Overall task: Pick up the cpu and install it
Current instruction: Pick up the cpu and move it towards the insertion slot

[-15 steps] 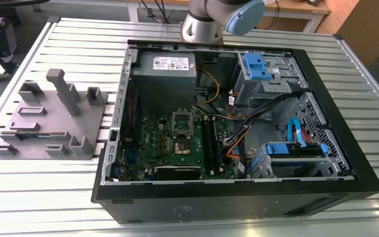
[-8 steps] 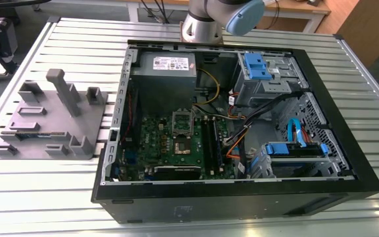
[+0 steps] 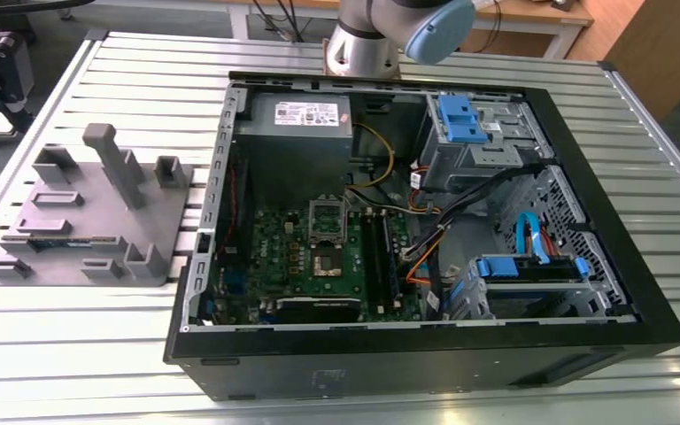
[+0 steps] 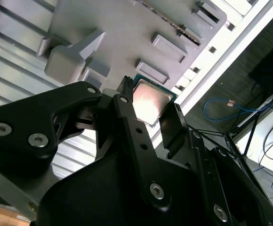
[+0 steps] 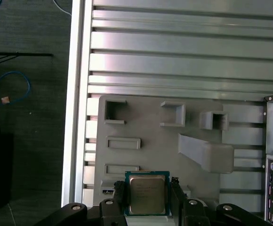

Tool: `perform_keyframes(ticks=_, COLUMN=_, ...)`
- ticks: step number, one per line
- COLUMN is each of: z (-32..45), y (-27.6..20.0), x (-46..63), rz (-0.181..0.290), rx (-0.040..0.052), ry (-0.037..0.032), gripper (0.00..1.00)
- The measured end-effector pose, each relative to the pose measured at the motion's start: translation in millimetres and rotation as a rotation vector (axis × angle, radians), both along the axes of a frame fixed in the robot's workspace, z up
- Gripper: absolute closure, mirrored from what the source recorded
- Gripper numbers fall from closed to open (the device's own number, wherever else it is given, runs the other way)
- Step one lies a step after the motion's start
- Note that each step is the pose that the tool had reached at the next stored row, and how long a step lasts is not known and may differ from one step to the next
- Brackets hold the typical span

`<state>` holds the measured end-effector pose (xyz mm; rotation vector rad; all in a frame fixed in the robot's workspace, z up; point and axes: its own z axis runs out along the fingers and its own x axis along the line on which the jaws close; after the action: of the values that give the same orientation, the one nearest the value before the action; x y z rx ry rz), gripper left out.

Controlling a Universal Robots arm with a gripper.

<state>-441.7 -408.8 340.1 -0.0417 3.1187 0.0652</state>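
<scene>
my gripper (image 5: 148, 186) is clamped narrow on the cpu (image 5: 147, 195), one black finger (image 5: 120, 193) pressed to each of two opposite sides of its green border. its silvery top faces my wrist cameras. in both wrist views the chip hangs over the grey fixture block (image 5: 146, 125), and i judge it to be lifted clear of the block, not resting in a pocket. the block lies flat on the slatted aluminium worktop (image 5: 174, 47), close to the worktop's edge on the exterior view's left. just beside the block stands the opened computer case (image 3: 623, 266), filling the middle of the worktop. on its floor lies the green motherboard (image 3: 281, 257), and its cpu socket (image 3: 328, 257) looks open and empty, though i cannot make out the detail.

so the pick looks done and the install is not. i judge that seating the chip calls for holding it level, matching its corner orientation to the socket, and setting it in without side load.
</scene>
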Motion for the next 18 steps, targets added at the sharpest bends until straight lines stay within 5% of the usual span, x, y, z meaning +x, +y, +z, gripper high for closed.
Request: perform_keyframes(ticks=18, z=0.0, y=0.0, x=5.1, rz=0.0, rx=0.0, ry=0.0001, gripper=0.53)
